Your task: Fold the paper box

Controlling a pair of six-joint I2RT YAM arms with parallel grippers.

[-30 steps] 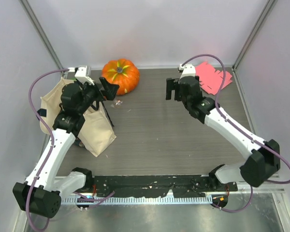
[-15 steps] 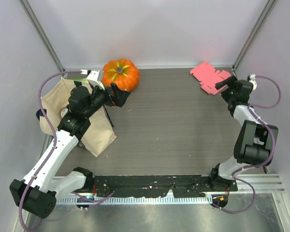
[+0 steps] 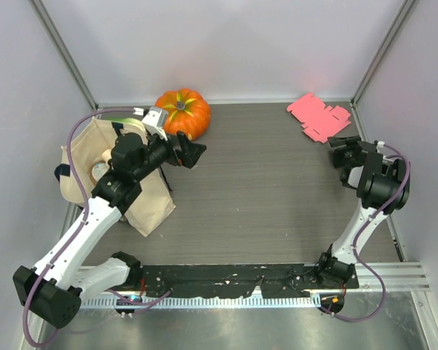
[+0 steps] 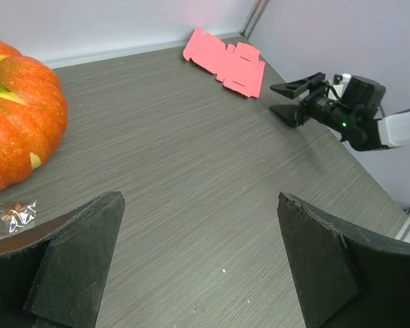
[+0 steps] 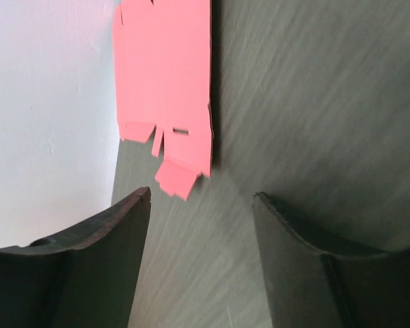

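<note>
Since the paper box point(image 3: 319, 117) lies flat and unfolded in the far right corner of the table point(image 3: 263, 189), close to the back and side walls, no fold is judged to have begun.

Right gripper point(image 3: 341, 153): jaws parted, nothing between them. It sits on the near side of the sheet, close to it and not touching. In the right wrist view the sheet's tabbed end point(image 5: 167, 89) lies ahead of the fingers point(image 5: 89, 253), outside the gap.

Left gripper point(image 3: 192, 153): jaws wide apart and empty. It hangs just beside the pumpkin point(image 3: 182, 111), over bare table to the right of the beige tote bag point(image 3: 142, 197), well apart from the sheet. A small wrapped sweet point(image 4: 15, 214) lies by the pumpkin.

Step in hand, as judged: the right arm's approach to take hold of the sheet.

Recommendations:
- Thin card lying flat offers little to pinch from above. Come in low and take a free edge or a projecting tab.
- Close gently; the tabs and notches look liable to crease or tear.
- Avoid pushing the sheet toward the walls, where it could ride up or buckle.
- Draw it toward the table's middle, where both arms can reach, before any panel is creased.
- Bring the left arm across only once the sheet is in shared reach.
</note>
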